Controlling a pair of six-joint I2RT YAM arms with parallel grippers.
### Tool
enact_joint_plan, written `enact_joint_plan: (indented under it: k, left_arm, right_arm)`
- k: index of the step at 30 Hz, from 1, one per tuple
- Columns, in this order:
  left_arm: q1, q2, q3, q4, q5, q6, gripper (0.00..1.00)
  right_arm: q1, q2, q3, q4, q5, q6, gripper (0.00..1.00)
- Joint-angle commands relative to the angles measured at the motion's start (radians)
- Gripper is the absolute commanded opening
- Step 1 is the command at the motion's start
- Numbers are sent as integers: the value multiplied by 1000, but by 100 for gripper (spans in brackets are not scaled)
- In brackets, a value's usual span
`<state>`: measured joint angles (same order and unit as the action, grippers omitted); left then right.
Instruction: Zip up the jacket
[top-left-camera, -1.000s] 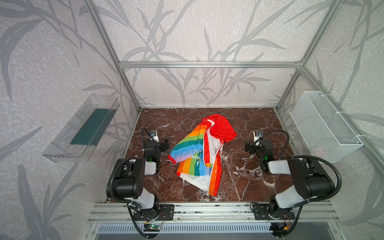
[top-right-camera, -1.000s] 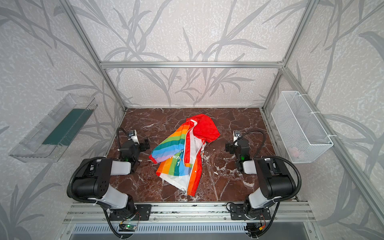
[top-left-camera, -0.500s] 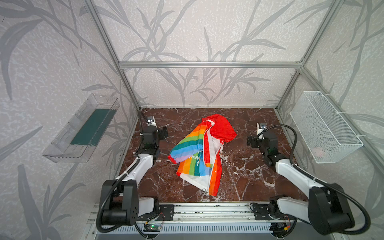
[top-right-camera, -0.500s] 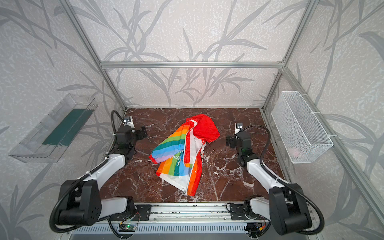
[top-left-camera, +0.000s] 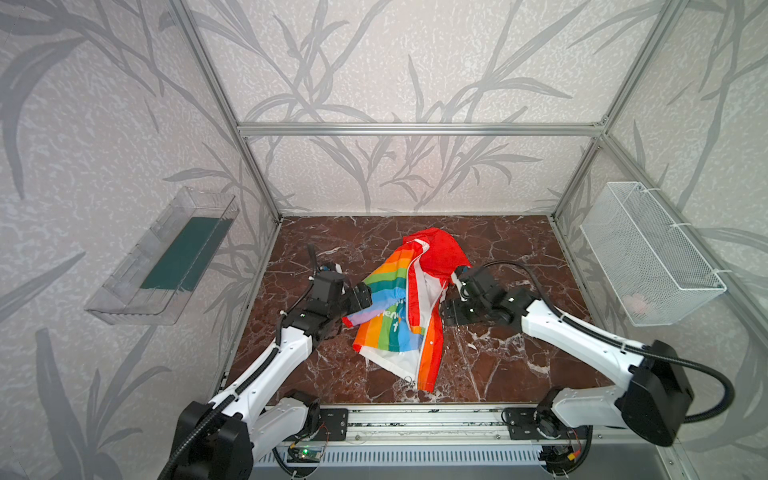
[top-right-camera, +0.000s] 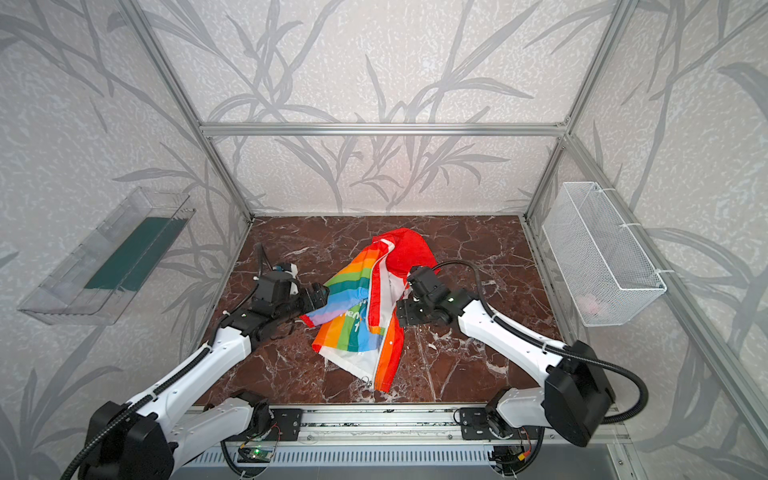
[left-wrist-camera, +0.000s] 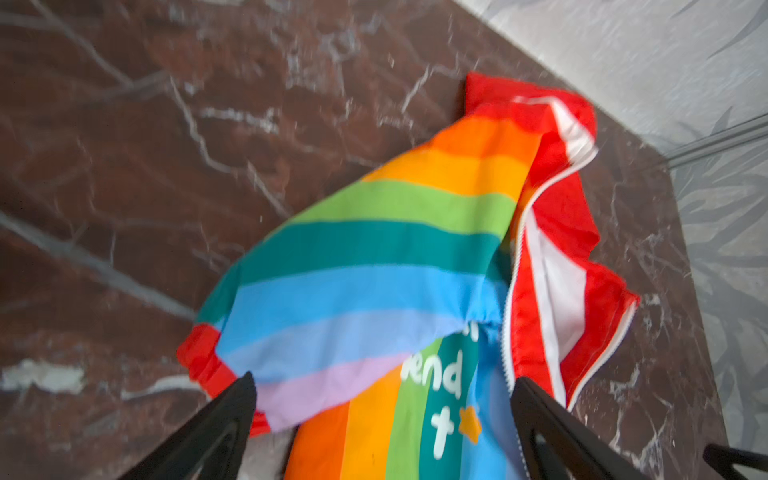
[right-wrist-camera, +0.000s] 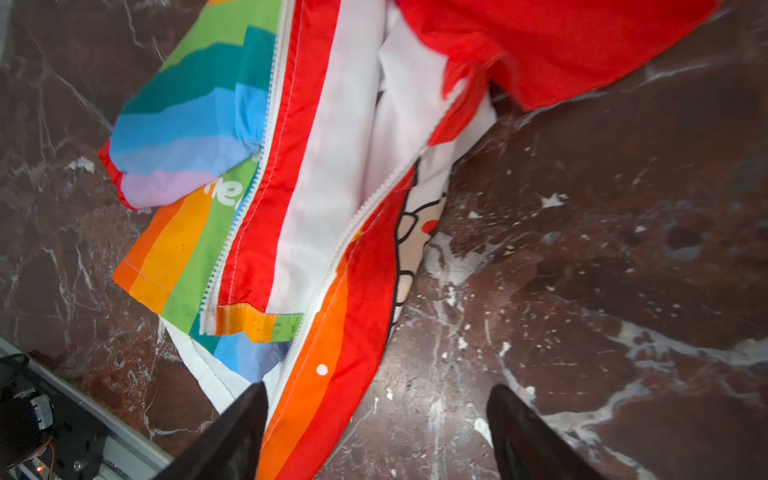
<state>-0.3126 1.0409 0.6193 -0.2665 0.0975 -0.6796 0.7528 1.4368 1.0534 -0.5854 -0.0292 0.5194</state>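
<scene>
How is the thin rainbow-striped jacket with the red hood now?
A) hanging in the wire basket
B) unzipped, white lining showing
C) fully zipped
B: the rainbow-striped jacket lies crumpled on the brown marble tabletop, its white zipper halves apart, white lining exposed.

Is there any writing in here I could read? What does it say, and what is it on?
"end": white letters on the front of the jacket; the start of the word is hidden under the folded sleeve.
"t": a single white letter on the line below, beside an orange star.
In the right wrist view and in both top views, the same lettering is too cut off or too small to read. No other writing shows.
</scene>
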Motion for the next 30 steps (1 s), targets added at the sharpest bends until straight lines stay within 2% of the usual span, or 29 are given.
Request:
enact_joint_plan:
  k: [1,6,13,18,20,21,22,27,29,30]
  left_arm:
    - [-6,-49,-5,-42,3,-109,98]
    - [-5,-61,-40,-72,34,-114,98]
    - [-5,-70,-98,-66,12,-174,98]
    - [-5,-89,-112,-74,-8,-188,97]
    - [-5,-94,-116,-81,-12,-188,97]
    - [-5,-96,-118,-80,-9,-186,97]
    - [-5,-96,-117,-80,4,-182,97]
    - [-5,-78,-94,-81,94,-180,97]
    - [-5,-80,-87,-57,162,-218,97]
    - [-5,-84,-93,-25,199,-260,97]
  right_arm:
    - [72,142,186,-191,29,12,80]
    - [164,346,413,-331,85,-36,73]
    - [215,490,546,-379,75,-41,60]
    - [222,553,603,-425,97,-48,41]
    - [223,570,628,-456,122,-55,28]
    - [223,576,638,-471,136,-60,17]
    - [222,580,645,-484,149,-64,1]
    - [221,530,634,-468,146,-65,0]
    - [209,470,583,-389,74,-51,0]
    - [194,426,534,-311,2,-33,0]
